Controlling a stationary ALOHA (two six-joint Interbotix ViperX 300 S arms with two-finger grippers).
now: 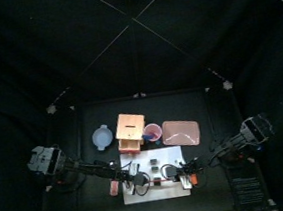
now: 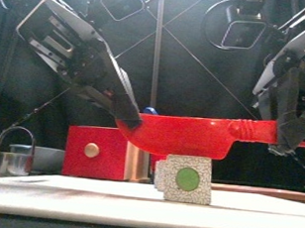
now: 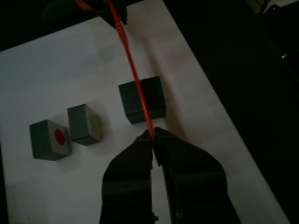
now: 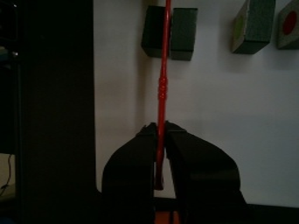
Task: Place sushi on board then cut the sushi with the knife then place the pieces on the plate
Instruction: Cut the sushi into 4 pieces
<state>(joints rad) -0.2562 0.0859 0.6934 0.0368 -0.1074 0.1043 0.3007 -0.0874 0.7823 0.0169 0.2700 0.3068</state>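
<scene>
Left claw [image 3: 155, 136]: mine, clenched on the blade end of the red knife [image 2: 194, 134].
Right claw [image 4: 165, 129]: mine too, clenched on the handle, so the knife lies level between both.
Sushi: three pieces on the white board [image 3: 70, 79]. One piece [image 2: 185, 178] is right under the blade, and a pair [image 3: 84, 124] sits side by side, apart from it.
Pink tray [image 1: 180, 131]: behind the board, right of the wooden box [image 1: 133, 129], showing bare pink.
Bowl [image 1: 102, 137]: left of the box; I cannot tell its contents.
Edges: the piece under the blade sits near the board's edge, with black table beyond.
Room: bare white board past the pair.
</scene>
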